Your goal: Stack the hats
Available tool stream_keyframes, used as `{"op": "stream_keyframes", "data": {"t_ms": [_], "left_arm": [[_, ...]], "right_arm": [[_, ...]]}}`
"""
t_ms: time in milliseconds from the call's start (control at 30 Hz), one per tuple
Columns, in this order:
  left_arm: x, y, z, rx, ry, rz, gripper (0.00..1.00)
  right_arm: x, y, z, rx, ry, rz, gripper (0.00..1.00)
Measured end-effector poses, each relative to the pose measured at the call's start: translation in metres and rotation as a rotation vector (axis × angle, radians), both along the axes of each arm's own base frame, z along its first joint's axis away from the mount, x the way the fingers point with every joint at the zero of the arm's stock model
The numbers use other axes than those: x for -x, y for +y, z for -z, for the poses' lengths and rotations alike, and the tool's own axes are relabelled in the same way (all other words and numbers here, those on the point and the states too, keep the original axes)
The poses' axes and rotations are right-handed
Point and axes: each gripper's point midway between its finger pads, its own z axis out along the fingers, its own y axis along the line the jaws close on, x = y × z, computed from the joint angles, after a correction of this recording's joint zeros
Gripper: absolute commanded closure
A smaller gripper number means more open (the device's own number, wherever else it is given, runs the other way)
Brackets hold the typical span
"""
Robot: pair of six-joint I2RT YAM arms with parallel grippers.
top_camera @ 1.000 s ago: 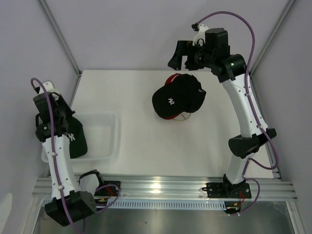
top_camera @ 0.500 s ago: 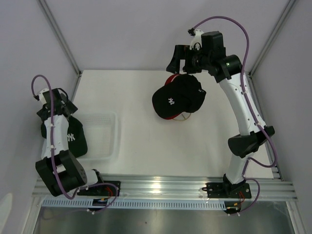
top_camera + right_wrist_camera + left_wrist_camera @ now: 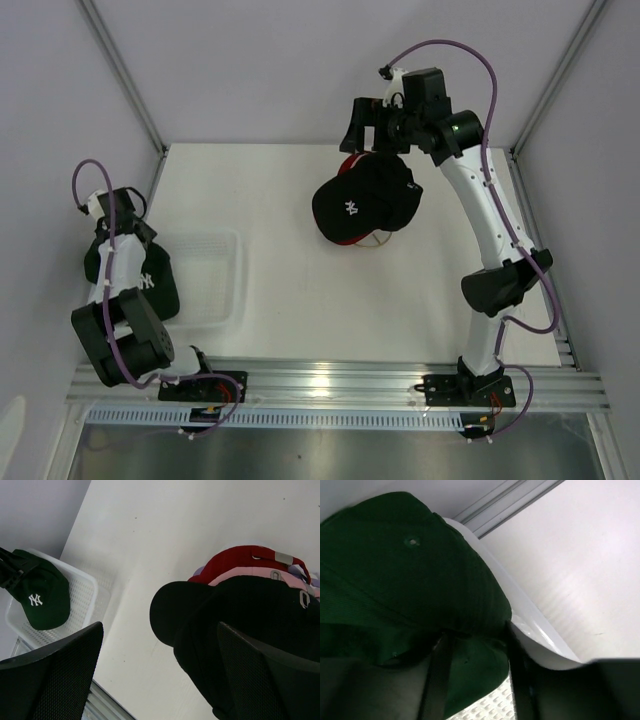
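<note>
A black hat with a white logo point(image 3: 362, 205) tops the stack, with a red hat point(image 3: 350, 164) showing behind it. In the right wrist view the black hat point(image 3: 240, 630) covers a pink hat point(image 3: 260, 578), the red hat point(image 3: 232, 562) and a sliver of a lavender hat point(image 3: 197, 571). My right gripper point(image 3: 365, 125) hangs open above the stack's far side point(image 3: 160, 672), holding nothing. The dark green hat point(image 3: 152, 285) lies in the white tray point(image 3: 215, 285). My left gripper point(image 3: 115, 222) is at its far edge. Its jaws stand apart, and the green hat's point(image 3: 405, 570) edge lies between them point(image 3: 476, 630).
A thin tan edge of a lower hat shows under the stack's near edge. The tray's rim point(image 3: 535, 625) curves just right of my left fingers. Frame posts rise at the table's back corners, and an aluminium rail runs along the near edge.
My left arm has come down toward the tray; its jaws opened off the green hat, then narrowed partway. The right gripper moved slightly lower above the stack, still open.
</note>
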Motion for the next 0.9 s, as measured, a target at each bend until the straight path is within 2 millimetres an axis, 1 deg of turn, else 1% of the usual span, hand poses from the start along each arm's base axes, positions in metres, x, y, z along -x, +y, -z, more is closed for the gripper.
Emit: {"op": "stream_keyframes", "data": {"t_ms": [67, 100, 133, 233, 333, 400, 533, 600, 633, 700, 800, 900], "left_arm": [[-0.003, 0.000, -0.001, 0.005, -0.015, 0.003, 0.79], [-0.004, -0.001, -0.001, 0.006, -0.019, 0.006, 0.97], [-0.005, -0.001, -0.002, 0.006, -0.020, 0.010, 0.99], [-0.004, -0.003, -0.004, 0.004, -0.020, 0.030, 0.99], [-0.001, -0.009, -0.018, -0.002, -0.042, 0.070, 0.99], [0.003, -0.017, -0.038, -0.011, -0.072, 0.121, 0.99], [0.011, -0.042, -0.095, -0.034, -0.170, 0.258, 0.99], [0.013, -0.061, -0.129, -0.040, -0.235, 0.361, 0.99], [0.014, -0.069, -0.141, -0.040, -0.260, 0.401, 0.99], [0.017, -0.094, -0.164, -0.029, -0.319, 0.522, 0.99], [0.021, -0.147, -0.185, 0.043, -0.396, 0.745, 0.99], [0.026, -0.199, -0.200, 0.129, -0.462, 0.959, 0.99]], "right_arm": [[0.000, 0.000, -0.003, -0.002, -0.007, 0.002, 0.00], [-0.001, -0.001, -0.004, -0.002, -0.010, 0.004, 0.00], [-0.001, -0.001, -0.004, -0.001, -0.011, 0.007, 0.00], [-0.001, -0.002, -0.003, 0.002, -0.011, 0.011, 0.00], [-0.002, -0.002, -0.003, 0.003, -0.013, 0.014, 0.00], [-0.002, -0.002, -0.004, 0.002, -0.012, 0.012, 0.00], [0.000, 0.002, -0.007, -0.013, -0.018, -0.006, 0.01], [0.000, 0.004, -0.009, -0.027, -0.020, -0.018, 0.00], [0.001, 0.006, -0.010, -0.037, -0.020, -0.027, 0.00], [0.004, 0.011, -0.014, -0.061, -0.020, -0.049, 0.00], [0.009, 0.021, -0.026, -0.119, -0.030, -0.099, 0.01], [0.018, 0.033, -0.040, -0.188, -0.044, -0.156, 0.01]]}}
